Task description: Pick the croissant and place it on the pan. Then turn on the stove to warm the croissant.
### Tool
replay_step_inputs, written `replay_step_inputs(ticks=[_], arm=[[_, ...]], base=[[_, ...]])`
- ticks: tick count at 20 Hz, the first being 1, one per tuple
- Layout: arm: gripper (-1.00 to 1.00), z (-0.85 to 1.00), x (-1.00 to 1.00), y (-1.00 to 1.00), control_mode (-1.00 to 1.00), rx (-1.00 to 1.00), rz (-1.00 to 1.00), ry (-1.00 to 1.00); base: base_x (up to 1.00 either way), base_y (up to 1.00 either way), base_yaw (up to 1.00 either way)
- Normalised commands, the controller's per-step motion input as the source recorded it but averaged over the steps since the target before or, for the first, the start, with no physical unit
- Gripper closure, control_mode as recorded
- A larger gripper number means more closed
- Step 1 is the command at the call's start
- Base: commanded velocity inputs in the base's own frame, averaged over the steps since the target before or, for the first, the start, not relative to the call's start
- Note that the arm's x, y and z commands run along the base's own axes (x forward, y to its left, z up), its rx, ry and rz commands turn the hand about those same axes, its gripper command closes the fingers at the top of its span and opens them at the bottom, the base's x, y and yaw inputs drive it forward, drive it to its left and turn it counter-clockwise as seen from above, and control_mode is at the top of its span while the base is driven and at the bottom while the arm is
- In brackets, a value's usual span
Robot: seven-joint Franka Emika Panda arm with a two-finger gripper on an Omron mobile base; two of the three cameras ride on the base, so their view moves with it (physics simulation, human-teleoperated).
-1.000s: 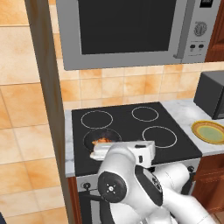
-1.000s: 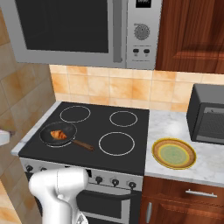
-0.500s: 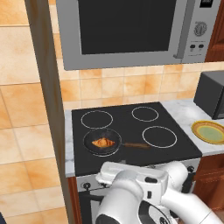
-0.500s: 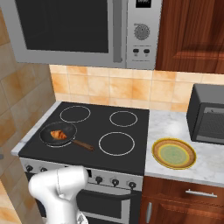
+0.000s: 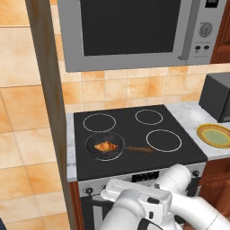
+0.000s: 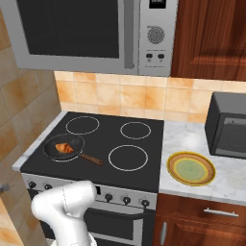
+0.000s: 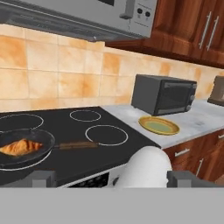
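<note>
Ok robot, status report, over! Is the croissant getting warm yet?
Gripper open, holding nothing. Croissant sits in pan on front-left burner of stove. Knobs not yet turned. Nothing in the way.

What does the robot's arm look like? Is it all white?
Mostly white, yes. The arm is made of smooth, rounded, shiny white shells that look like fat tubes joined together, with dark seams and dark patches where the parts meet. In the right base view it shows as a big white rounded elbow. No cables or markings show. The tool has two small grey, blocky finger tips.

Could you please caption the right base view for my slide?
Croissant resting in the pan on the stove.
</note>
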Motion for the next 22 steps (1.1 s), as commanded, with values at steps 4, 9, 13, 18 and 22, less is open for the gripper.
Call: replay_step_inputs(ticks=[4,9,13,18,22], arm=[[-1.0,-0.55,0.06,0.0,-1.0,0.01,0.09,-0.02],[-1.0,-0.42,0.0,0.0,-1.0,0.0,0.09,-0.03],[-1.0,-0.41,0.04,0.02,-1.0,0.0,0.12,-0.02],[-1.0,-0.39,0.17,0.12,-1.0,0.0,0.12,0.0],[-1.0,-0.29,0.33,0.12,-1.0,0.0,0.06,0.0]], base=[[0.0,0.0,0.0],[0.0,0.0,0.0],[0.0,0.0,0.0],[0.0,0.0,0.0],[0.0,0.0,0.0]])
